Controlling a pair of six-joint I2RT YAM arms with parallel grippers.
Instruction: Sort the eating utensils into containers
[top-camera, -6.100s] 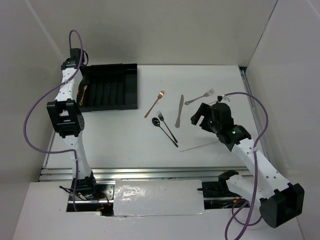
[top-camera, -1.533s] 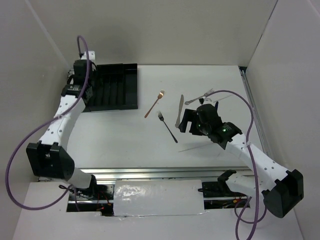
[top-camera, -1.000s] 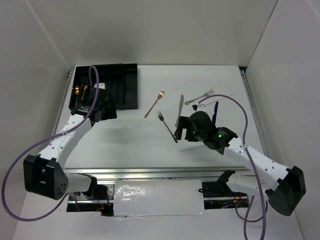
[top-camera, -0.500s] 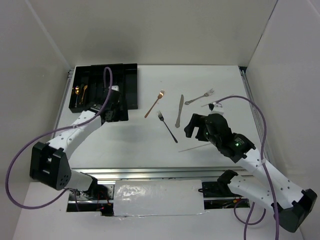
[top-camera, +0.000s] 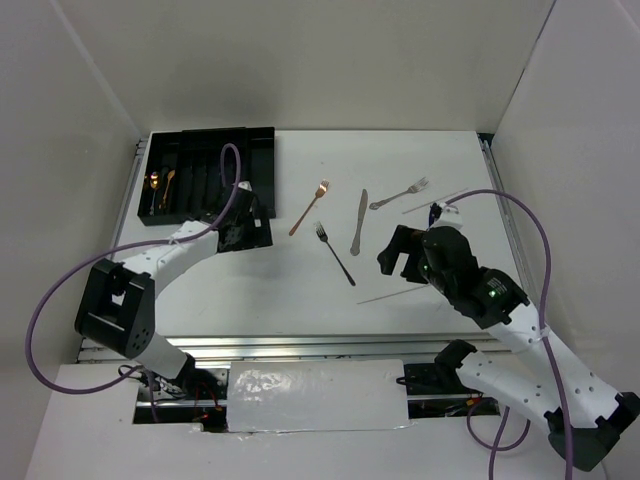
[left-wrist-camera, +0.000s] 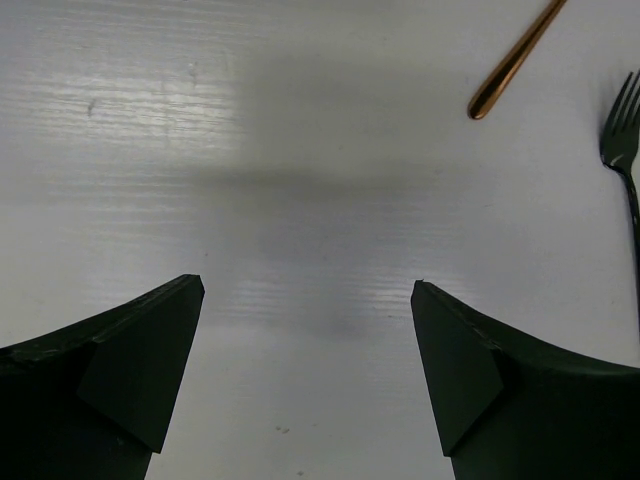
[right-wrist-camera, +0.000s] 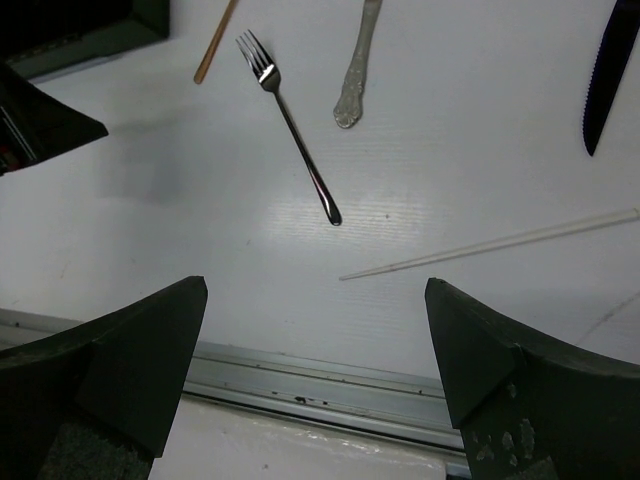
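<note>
My left gripper (top-camera: 255, 225), jaws wide apart and empty, hovers at the near right corner of the black cutlery tray (top-camera: 268, 160). My right gripper (top-camera: 392, 252), equally spread, hangs right of the black fork (top-camera: 335, 253), copper fork (top-camera: 309, 207) and silver knife (top-camera: 358, 222).

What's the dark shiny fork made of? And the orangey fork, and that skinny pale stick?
The dark fork looks like metal with a glossy black finish: bright glints run along its handle. The orangey fork seems to be metal too, copper-gold coloured and shiny. The pale stick is dull and straight, maybe wood or plastic; I can't tell which.
</note>
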